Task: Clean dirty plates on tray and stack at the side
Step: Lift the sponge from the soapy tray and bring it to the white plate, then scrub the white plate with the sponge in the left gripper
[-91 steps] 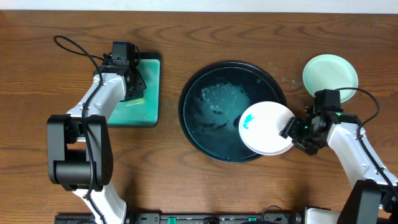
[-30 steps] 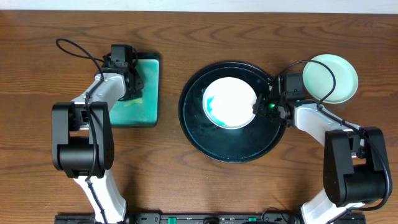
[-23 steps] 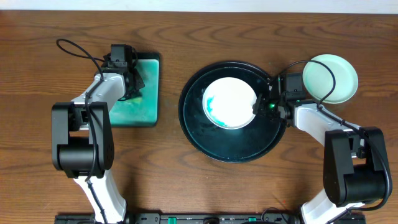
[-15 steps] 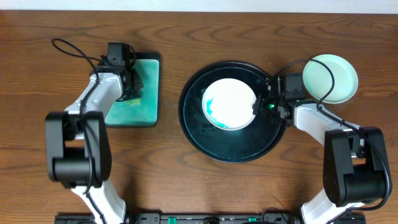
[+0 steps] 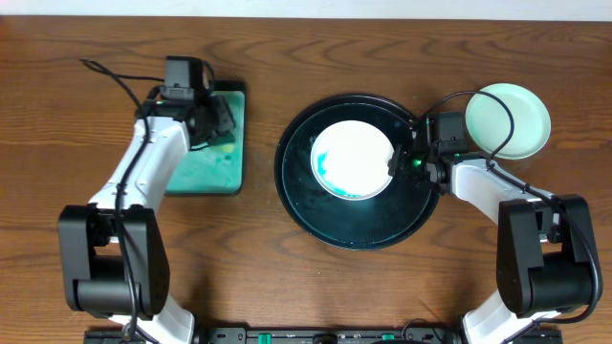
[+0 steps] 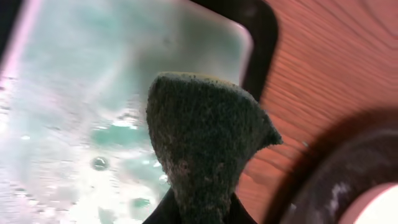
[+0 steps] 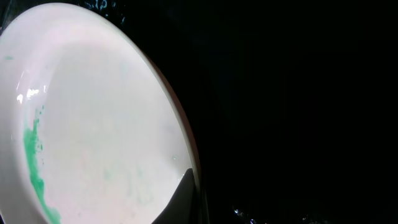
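Observation:
A white plate [image 5: 353, 157] smeared teal along its left side lies inside the large round black tray [image 5: 363, 227]. My right gripper [image 5: 399, 161] is shut on that plate's right rim; in the right wrist view one dark finger [image 7: 181, 198] lies over the plate [image 7: 99, 124] at its edge. A second plate [image 5: 508, 119], pale green-white, rests on the table at the back right. My left gripper [image 5: 220, 127] is shut on a dark green sponge [image 6: 205, 137], which hangs above the teal liquid.
A smaller rectangular black tray [image 5: 196, 167] of teal liquid [image 6: 74, 99] sits at the left. In the left wrist view the round tray's rim [image 6: 336, 180] shows at lower right. Bare wood tabletop [image 5: 316, 296] lies in front of both trays.
My left gripper has shut on the sponge and shifted right over the rectangular tray. The right gripper earlier carried the plate from the round tray's right edge to its middle and now holds still.

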You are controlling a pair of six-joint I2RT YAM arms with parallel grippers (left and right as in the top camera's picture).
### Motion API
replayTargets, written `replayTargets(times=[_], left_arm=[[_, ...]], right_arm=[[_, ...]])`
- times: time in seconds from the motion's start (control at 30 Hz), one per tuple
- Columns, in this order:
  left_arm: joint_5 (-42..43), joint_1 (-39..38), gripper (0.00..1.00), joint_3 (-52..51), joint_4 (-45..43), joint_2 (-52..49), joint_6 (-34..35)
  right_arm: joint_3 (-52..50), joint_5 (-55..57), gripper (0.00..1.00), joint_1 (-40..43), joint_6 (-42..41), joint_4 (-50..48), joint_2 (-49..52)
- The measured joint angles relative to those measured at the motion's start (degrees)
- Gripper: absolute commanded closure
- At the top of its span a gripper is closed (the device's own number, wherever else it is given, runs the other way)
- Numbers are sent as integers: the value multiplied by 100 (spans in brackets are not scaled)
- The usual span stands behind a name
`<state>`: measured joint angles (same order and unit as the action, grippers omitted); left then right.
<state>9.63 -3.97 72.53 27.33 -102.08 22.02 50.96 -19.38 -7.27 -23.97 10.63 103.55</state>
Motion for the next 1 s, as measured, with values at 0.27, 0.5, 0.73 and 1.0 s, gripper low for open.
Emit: replayTargets(times=[0.27,0.5,0.73,1.0], left_arm=[[87,-741,93,0,26,435,136],[111,-1794,93,0,-625,411,866],[118,-2778,93,0,-1812,-496,1274],[-407,-3388,93,0,-2201,-1421,1528]], right_arm=[[37,20,98,0,-22,90,2],[46,42,99,-11,-129,109,2],[55,61,99,-22,-131,122,2],[59,68,99,-22,-136,129,2]])
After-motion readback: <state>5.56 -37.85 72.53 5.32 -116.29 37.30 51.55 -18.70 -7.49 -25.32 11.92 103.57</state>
